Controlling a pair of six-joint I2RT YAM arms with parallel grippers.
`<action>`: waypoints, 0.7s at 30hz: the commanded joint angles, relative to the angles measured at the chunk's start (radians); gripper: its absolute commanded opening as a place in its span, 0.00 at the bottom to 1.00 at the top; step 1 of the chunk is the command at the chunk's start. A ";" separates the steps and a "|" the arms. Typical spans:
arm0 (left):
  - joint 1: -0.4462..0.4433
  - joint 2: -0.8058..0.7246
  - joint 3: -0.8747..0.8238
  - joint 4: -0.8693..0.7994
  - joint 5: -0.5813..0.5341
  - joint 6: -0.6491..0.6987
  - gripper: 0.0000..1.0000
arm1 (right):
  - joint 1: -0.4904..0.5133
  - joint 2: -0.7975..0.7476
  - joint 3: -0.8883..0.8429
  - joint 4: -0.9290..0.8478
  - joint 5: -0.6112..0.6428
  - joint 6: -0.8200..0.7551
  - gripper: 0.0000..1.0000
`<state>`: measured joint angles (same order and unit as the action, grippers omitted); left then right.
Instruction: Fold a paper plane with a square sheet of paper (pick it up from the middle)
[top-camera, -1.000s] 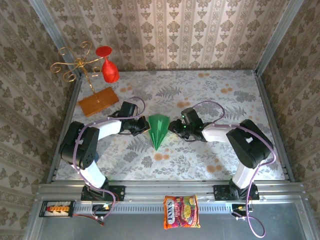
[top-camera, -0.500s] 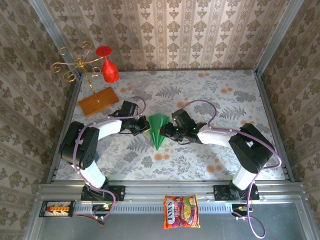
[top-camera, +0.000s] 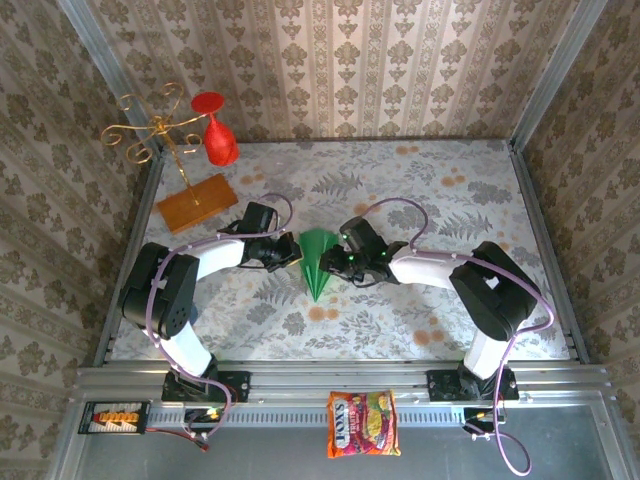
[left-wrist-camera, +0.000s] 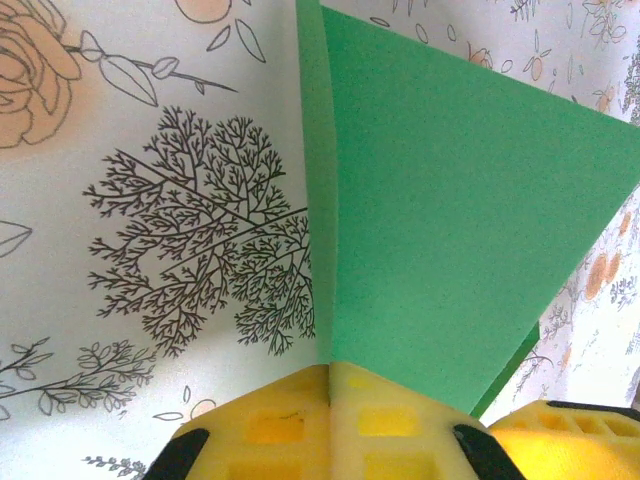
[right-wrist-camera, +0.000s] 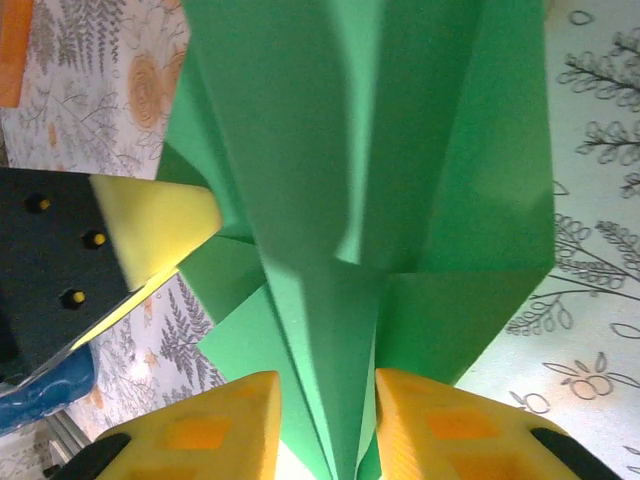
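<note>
**Top external view:** the right pincer (top-camera: 335, 262) covers the nearest edge of the paper plane (top-camera: 317, 268). The fingertips of the left pincer (top-camera: 297, 252) are too small to separate.
**Left wrist view:** the plane runs out of frame ahead of the pincer, and the pads (left-wrist-camera: 280, 430) are cut off at the bottom.
**Right wrist view:** the plane's far end is cropped. Whether the pads (right-wrist-camera: 210, 430) press its central fold cannot be told.

A lab-style test booth is indicated: a floral worktop (top-camera: 430, 325) is boxed in by wallpapered panels (top-camera: 340, 70), and an aluminium mounting rail (top-camera: 340, 383) is fixed along its near edge.
</note>
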<state>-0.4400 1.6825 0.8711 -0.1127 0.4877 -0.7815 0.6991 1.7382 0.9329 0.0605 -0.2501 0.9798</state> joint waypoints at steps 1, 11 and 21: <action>-0.006 -0.018 0.021 -0.019 0.013 0.022 0.04 | 0.010 -0.006 0.018 -0.057 0.025 -0.029 0.31; -0.009 -0.020 0.025 -0.016 0.024 0.016 0.05 | 0.021 0.045 0.059 -0.069 -0.028 -0.027 0.34; -0.009 -0.026 0.028 -0.019 0.026 0.008 0.05 | 0.057 0.100 0.164 -0.221 0.009 -0.066 0.42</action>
<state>-0.4446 1.6821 0.8711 -0.1127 0.5014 -0.7818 0.7467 1.8210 1.0603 -0.0708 -0.2653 0.9508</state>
